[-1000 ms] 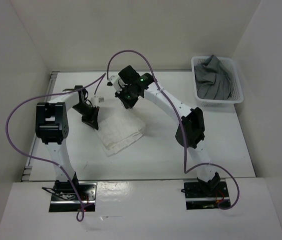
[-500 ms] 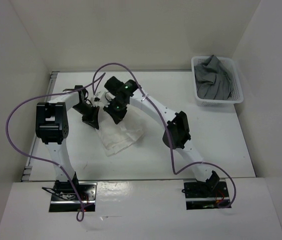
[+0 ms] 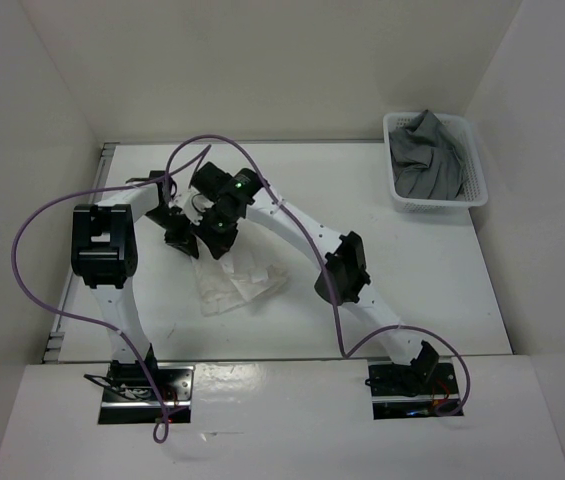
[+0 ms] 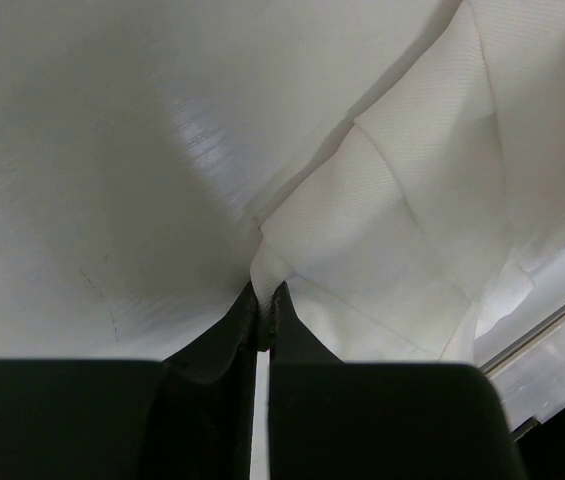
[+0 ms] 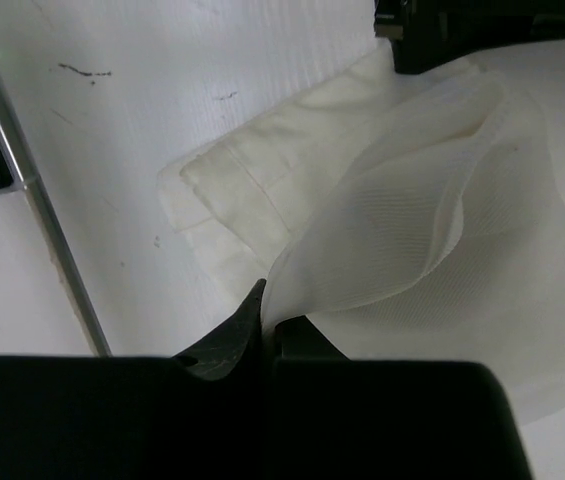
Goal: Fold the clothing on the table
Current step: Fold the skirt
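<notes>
From above, my right gripper [image 3: 212, 238] covers the far corner of the skirt [image 3: 240, 282], and the tips of my left gripper [image 3: 184, 243] are too small to make out. Both wrist views cut the skirt off at the right edge.

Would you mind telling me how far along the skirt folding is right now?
Done: the skirt already lies in overlapping layers on the table. In hand: the left gripper and right gripper are each shut on an edge of it, close together. Remaining: the top layer is puffed and rumpled, so it needs laying flat and releasing.
</notes>
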You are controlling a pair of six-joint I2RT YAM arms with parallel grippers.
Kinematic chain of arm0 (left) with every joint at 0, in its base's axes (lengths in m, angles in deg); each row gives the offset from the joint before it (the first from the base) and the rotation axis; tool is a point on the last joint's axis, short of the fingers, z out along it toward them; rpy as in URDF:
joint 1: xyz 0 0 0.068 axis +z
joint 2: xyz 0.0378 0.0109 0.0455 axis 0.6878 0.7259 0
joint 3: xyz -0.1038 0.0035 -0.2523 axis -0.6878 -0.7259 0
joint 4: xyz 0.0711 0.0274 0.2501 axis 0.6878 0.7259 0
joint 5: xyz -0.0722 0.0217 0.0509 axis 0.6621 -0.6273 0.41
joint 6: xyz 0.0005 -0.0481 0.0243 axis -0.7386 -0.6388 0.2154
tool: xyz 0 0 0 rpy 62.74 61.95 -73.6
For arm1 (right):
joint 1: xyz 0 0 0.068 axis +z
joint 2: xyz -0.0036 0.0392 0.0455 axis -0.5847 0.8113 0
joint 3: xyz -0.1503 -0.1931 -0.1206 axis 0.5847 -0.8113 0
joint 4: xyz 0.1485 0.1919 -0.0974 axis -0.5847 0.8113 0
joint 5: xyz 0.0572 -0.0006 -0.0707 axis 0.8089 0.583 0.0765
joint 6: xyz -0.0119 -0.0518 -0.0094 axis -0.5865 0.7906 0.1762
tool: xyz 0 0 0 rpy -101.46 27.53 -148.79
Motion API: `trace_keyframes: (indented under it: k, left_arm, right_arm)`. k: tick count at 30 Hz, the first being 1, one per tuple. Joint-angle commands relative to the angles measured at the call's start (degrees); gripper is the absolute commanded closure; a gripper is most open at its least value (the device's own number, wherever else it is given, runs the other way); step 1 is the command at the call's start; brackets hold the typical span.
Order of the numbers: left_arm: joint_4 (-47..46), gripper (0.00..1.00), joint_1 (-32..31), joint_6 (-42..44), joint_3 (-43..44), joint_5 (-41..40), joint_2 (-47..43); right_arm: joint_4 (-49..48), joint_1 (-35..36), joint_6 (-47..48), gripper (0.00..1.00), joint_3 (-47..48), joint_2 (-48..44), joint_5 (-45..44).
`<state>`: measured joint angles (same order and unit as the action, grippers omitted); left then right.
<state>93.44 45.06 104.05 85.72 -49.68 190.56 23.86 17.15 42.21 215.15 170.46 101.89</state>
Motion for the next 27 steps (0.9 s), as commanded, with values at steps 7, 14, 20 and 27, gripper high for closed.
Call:
trace_keyframes:
  k: [7,14,20,27]
  left_arm:
    - [-4.5,0.96,-0.3,0.3,-2.8,-1.2,0.6]
    - [-4.5,0.96,-0.3,-0.2,-3.8,-0.6,-0.4]
    - [-4.5,0.90,-0.3,-0.2,-4.4,-0.6,-1.5]
    - [-3.4,0.67,3.3,0.9,-4.4,1.1,-3.5]
  right_arm:
    - [-0.4,0.8,-1.8,0.83,9.4,6.0,5.6]
    - [-1.5,0.8,-1.2,0.64,15.7,7.7,11.1]
    - [0.2,0.8,1.3,0.45,15.8,3.5,11.2]
    - [1.4,-4.5,3.8,0.31,6.5,-8.1,9.5]
